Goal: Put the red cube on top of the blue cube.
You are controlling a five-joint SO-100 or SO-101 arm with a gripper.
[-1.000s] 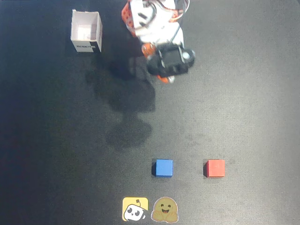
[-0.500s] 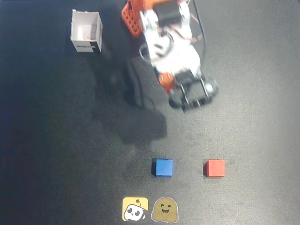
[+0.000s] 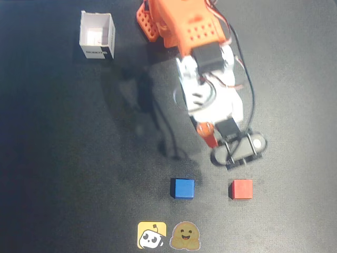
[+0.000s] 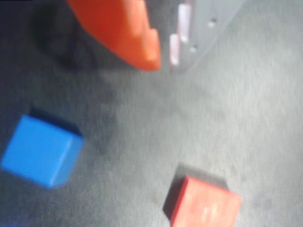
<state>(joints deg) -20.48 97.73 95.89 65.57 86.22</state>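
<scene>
The red cube (image 3: 242, 188) lies on the dark mat near the bottom of the overhead view, with the blue cube (image 3: 184, 188) about a hand's width to its left. The two cubes are apart. My gripper (image 3: 213, 140) hangs above the mat just up from the gap between them, closer to the red one and touching neither. In the wrist view the gripper (image 4: 163, 59) shows at the top, its orange and grey fingers nearly together with nothing between them. Below it are the blue cube (image 4: 40, 151) at left and the red cube (image 4: 206, 203) at lower right.
A white open-topped box (image 3: 97, 35) stands at the upper left of the overhead view. Two small stickers (image 3: 167, 235) lie at the bottom edge, just below the blue cube. The arm's orange base (image 3: 158, 21) is at the top centre.
The arm has unfolded and reached from near its base toward the bottom of the overhead view, bringing the gripper close above the cubes. Neither cube has moved.
</scene>
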